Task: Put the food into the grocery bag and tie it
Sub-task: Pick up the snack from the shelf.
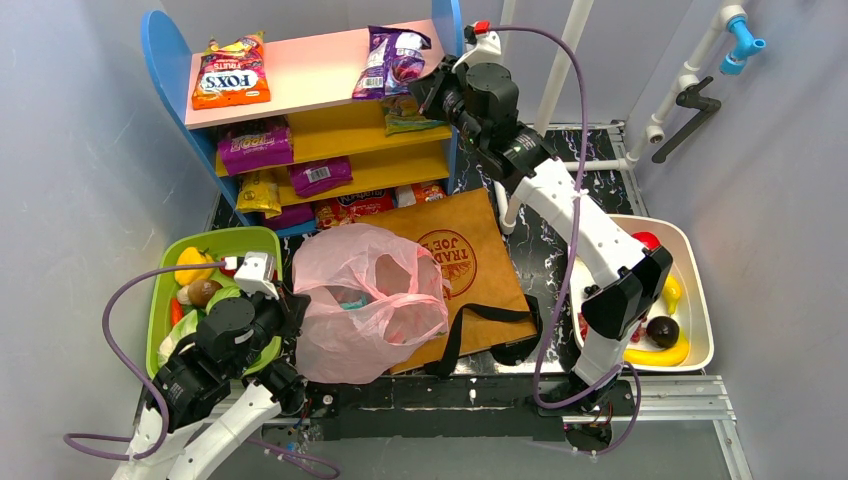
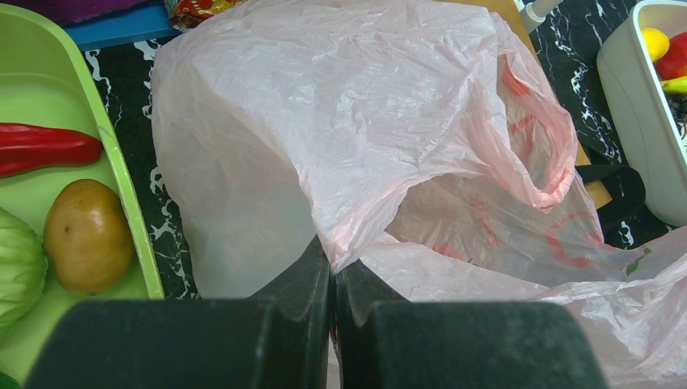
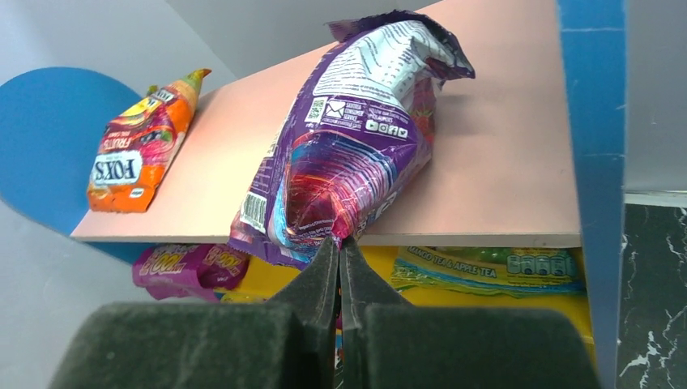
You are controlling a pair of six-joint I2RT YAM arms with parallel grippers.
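right claw point(image 3: 339, 243) pinches purple packet point(image 3: 356, 138) edge; left claw point(image 2: 332, 266) grips pink bag point(image 2: 324, 121)

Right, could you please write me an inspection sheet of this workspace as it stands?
Surface: black marbled table, mostly covered.
Job's things: pink bag open, lying partly on a brown bag; purple packet on the shelf top; food in green tray and white bin.
Clutter: brown bag; more packets on lower shelves.
Grippers: left gripper, jaws shut on pink bag's edge; right gripper, jaws shut on purple packet's end.
Cables: purple cable looping off each arm.
Surroundings: grey walls, white pipes at right rear.
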